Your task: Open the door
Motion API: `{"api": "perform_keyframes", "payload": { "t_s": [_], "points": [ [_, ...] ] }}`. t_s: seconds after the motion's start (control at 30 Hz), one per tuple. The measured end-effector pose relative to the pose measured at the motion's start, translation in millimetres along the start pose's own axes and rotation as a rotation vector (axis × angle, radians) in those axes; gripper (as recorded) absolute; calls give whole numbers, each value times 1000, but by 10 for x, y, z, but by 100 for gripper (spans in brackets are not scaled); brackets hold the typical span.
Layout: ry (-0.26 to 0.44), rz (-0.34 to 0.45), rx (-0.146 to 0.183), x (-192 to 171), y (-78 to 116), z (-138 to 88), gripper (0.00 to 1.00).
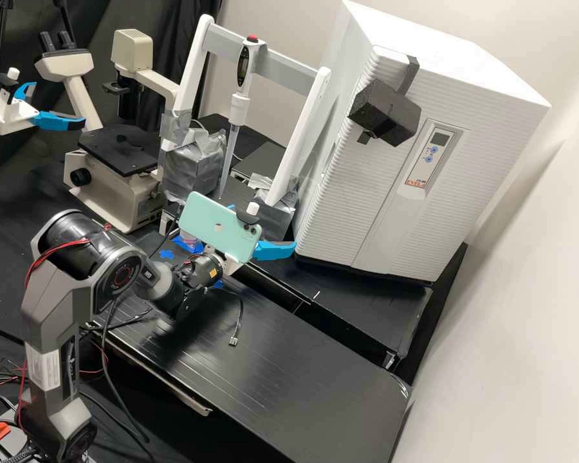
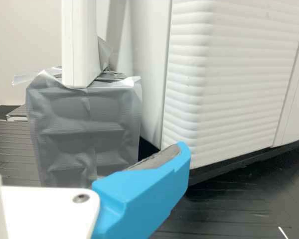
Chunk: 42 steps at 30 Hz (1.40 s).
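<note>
My gripper (image 1: 275,251) is low beside the bottom left corner of the white cabinet in the high view, a green phone in front of part of it. The ribbed white door (image 1: 341,218) lies flat against the cabinet body (image 1: 457,58), seemingly closed. From the wrist, one blue finger of my gripper (image 2: 142,194) shows a bare grey pad with nothing against it, so it stands open. Its tip overlaps the lower ribbed edge of the door (image 2: 239,84); whether they touch I cannot tell.
A white frame (image 1: 302,135) holding a pipette (image 1: 239,106) stands left of the cabinet, on feet wrapped in grey tape (image 2: 84,129). A microscope (image 1: 119,167) is farther left. A black box (image 1: 385,112) is fixed on the cabinet front. A black platform (image 1: 257,347) lies in front.
</note>
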State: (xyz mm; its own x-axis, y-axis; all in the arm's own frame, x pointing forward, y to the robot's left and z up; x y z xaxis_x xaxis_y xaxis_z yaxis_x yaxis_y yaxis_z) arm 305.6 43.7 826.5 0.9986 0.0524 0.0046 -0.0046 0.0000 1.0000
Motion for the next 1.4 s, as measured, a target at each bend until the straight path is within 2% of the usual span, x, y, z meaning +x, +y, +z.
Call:
{"api": "perform_keyframes", "payload": {
  "t_s": [0.27, 0.37, 0.47, 0.63, 0.77, 0.9, 1.1, 1.27, 1.4],
  "points": [
    [-4, 1, 0, -4, 5, 12, 100],
    [0, 3, -15, -58, 61, 38, 100],
    [-6, 37, 10, -164, 210, 94, 100],
    [36, 162, 77, -328, 584, 105, 100],
    [71, 247, 105, -364, 838, 46, 100],
    [110, 314, 105, -296, 1095, -54, 100],
    [114, 350, 89, -160, 1367, -188, 100],
    [111, 358, 81, -16, 1507, -244, 100],
    [86, 340, 89, 80, 1534, -260, 100]
  ]
}}
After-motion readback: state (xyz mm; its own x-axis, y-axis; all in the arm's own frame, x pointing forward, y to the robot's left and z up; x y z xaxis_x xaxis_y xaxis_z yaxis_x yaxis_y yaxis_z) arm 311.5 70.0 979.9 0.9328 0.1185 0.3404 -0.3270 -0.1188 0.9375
